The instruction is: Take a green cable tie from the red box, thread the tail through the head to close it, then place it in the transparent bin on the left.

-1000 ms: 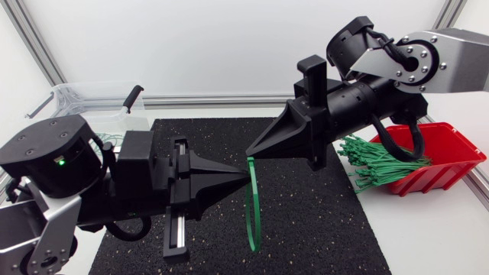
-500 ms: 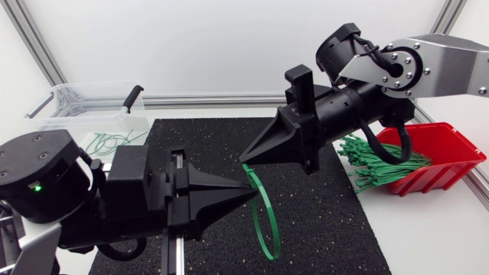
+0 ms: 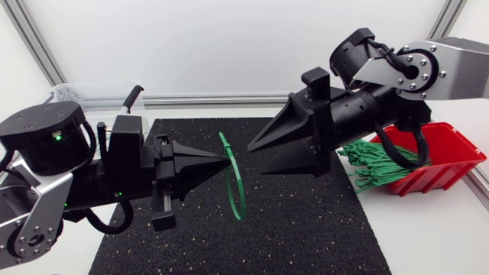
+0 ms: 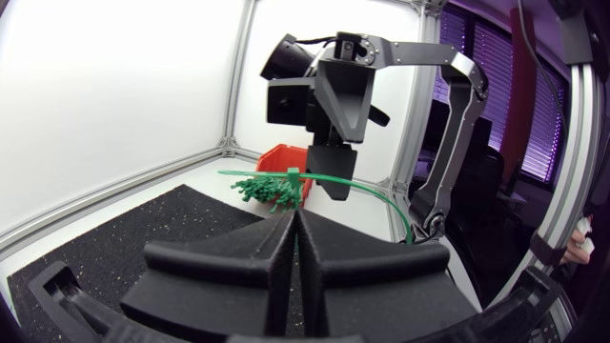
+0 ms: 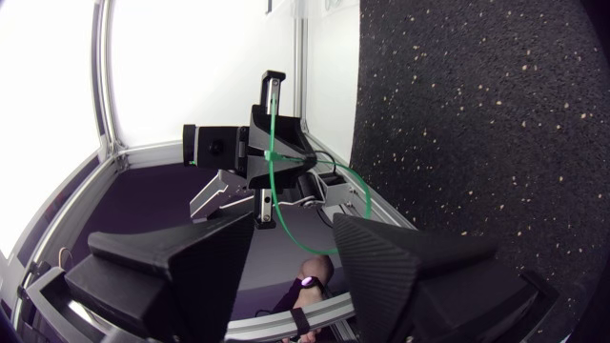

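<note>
A green cable tie (image 3: 233,182), closed into a loop, hangs above the black mat from the tip of my left gripper (image 3: 228,159), which is shut on it near the head. My right gripper (image 3: 258,159) stands open just right of the loop, not touching it. In the left wrist view the shut fingers (image 4: 276,250) pinch the tie (image 4: 286,176), with the right gripper (image 4: 334,105) beyond. In the right wrist view the open right gripper (image 5: 291,238) faces the tie (image 5: 272,162) and the left gripper (image 5: 257,152). The red box (image 3: 443,145) holds a bundle of green ties (image 3: 374,164) at the right. The transparent bin (image 3: 114,101) is at the back left, partly hidden.
A black speckled mat (image 3: 306,229) covers the middle of the table. The bin has a black handle on its rim. The spare ties spill over the red box's left edge.
My right gripper has opened, let go of the tie and drawn back a little to the right. My left gripper has carried the looped tie to the left.
</note>
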`<move>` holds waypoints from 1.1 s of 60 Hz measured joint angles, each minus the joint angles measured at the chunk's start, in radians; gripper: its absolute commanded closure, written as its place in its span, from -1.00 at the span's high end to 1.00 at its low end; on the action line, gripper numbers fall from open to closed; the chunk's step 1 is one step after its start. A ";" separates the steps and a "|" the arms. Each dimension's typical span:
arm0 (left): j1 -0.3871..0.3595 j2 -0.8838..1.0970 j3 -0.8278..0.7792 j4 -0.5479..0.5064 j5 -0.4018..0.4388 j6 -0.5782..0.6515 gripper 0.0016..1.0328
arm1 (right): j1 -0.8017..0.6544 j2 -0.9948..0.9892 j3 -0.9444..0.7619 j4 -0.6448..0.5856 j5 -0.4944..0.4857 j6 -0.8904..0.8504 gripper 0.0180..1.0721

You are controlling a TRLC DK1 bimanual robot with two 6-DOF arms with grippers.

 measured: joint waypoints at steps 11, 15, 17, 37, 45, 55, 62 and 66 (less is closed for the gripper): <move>0.100 0.040 0.031 -0.097 -0.003 -0.013 -0.93 | -0.117 0.037 0.000 0.001 0.184 -0.066 0.92; 0.133 0.045 0.040 -0.156 -0.032 -0.005 -0.93 | -0.138 0.045 -0.002 0.005 0.301 -0.087 0.92; 0.154 0.047 0.048 -0.190 -0.050 0.006 -0.93 | -0.146 0.045 -0.004 0.007 0.339 -0.095 0.92; 0.378 0.018 0.144 -0.354 -0.301 0.142 -0.93 | -0.191 -0.063 -0.076 0.132 0.749 -0.162 0.92; 0.508 0.024 0.226 -0.364 -0.348 0.168 -0.93 | -0.185 -0.144 -0.114 0.211 0.864 -0.193 0.92; 0.684 0.126 0.436 -0.340 -0.389 0.166 -0.93 | -0.179 -0.212 -0.165 0.274 0.968 -0.244 0.92; 0.770 0.212 0.562 -0.284 -0.455 0.146 -0.93 | -0.179 -0.251 -0.200 0.298 1.015 -0.266 0.92; 0.805 0.261 0.621 -0.256 -0.495 0.140 -0.93 | -0.179 -0.274 -0.219 0.301 1.024 -0.278 0.92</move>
